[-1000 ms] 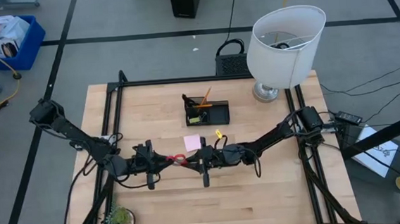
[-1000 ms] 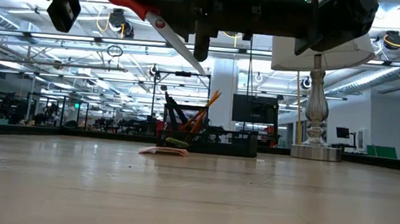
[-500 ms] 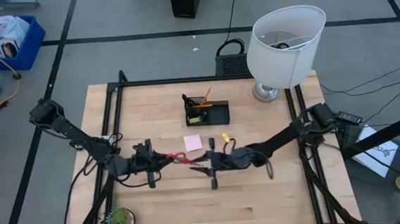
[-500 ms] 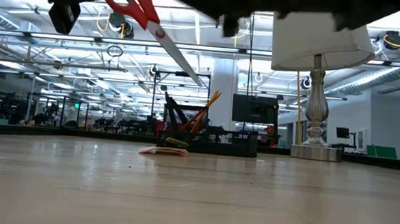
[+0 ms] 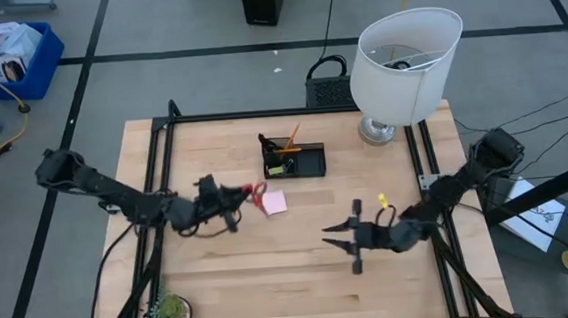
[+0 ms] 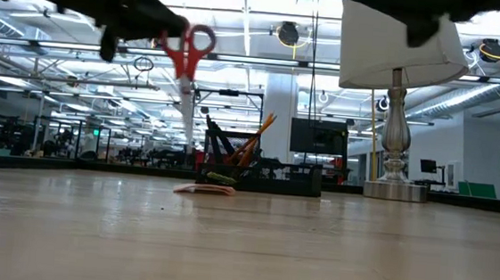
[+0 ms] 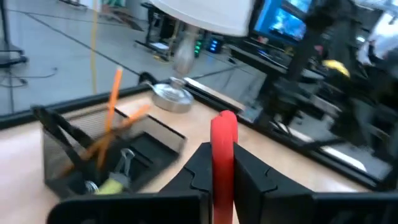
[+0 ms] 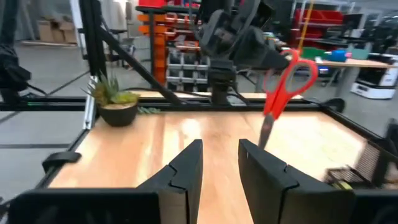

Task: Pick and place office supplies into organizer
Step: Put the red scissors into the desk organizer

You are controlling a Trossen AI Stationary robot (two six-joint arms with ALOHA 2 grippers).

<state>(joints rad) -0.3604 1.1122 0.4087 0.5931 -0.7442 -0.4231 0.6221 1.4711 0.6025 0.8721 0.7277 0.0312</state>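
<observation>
The left claw (image 5: 238, 195) is clenched on the red plastic-handled scissors (image 5: 254, 193), holding them above the pale wooden bench (image 5: 233, 283). In the low view the steel blades hang point-down beneath the looped handles (image 6: 189, 41). Just beside them in the overhead view lies a pink square sticky-note pad (image 5: 274, 202), flat on the wood. Farther back stands the small black wire-mesh organizer (image 5: 294, 156), with orange pencils (image 6: 257, 133) leaning in its taller cup. The right claw (image 5: 338, 241) hovers well apart toward the bench's right side, its dark fingers released and spread, holding nothing.
</observation>
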